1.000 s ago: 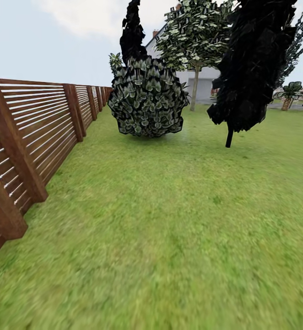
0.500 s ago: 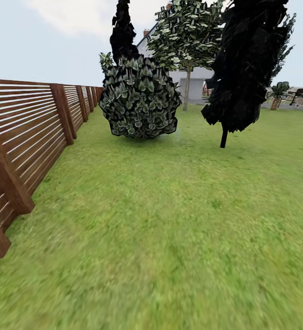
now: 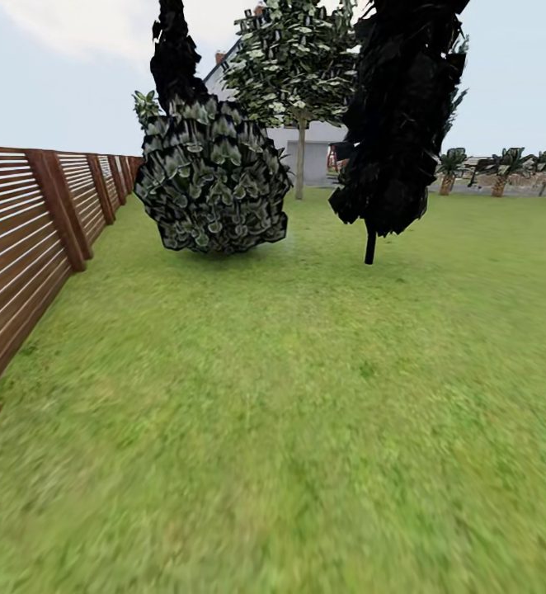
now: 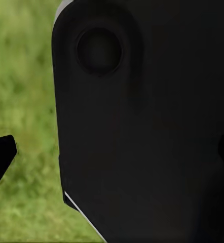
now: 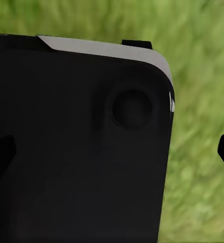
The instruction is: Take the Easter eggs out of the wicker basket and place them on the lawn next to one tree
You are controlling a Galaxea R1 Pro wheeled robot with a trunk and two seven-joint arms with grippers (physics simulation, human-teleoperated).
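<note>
I'm rolling over the lawn (image 3: 306, 396) with the brown fence (image 3: 25, 239) at my left, and I judge this the search step: no basket or eggs ahead, so nothing to report in any container. Next I must find the basket. Both wrist views look past dark robot housing (image 4: 142, 131) onto grass; I can't tell either gripper's state.

Brown slatted wooden fence (image 3: 25, 239) along left side. Round leafy bush (image 3: 213, 183) ahead; thin-trunked dark tree (image 3: 401, 115) beside it. Pale-leaved tree (image 3: 294, 62) behind, before white house (image 3: 318, 148). Short palms (image 3: 501, 165) far right.
</note>
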